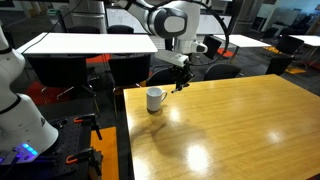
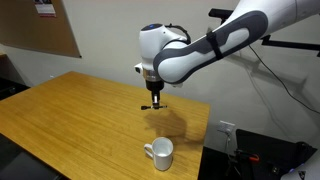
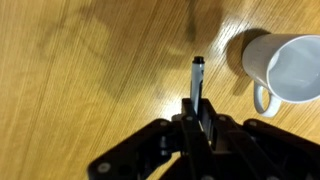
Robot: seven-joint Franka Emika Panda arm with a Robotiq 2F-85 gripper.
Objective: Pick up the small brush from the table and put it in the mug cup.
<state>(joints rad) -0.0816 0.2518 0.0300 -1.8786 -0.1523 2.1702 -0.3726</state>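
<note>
The white mug cup (image 1: 155,98) stands upright near a corner of the light-wood table (image 1: 240,130); it also shows in an exterior view (image 2: 160,153) and at the right edge of the wrist view (image 3: 285,68), handle toward me. My gripper (image 3: 197,112) is shut on the small brush (image 3: 197,78), a thin dark stick pointing out from between the fingers. In both exterior views the gripper (image 1: 181,82) (image 2: 154,103) hangs above the table, beside the mug and apart from it.
White-topped tables (image 1: 90,43) with dark chairs stand behind the wooden table. The table edge (image 2: 205,150) runs close to the mug. A cork board (image 2: 40,25) hangs on the wall.
</note>
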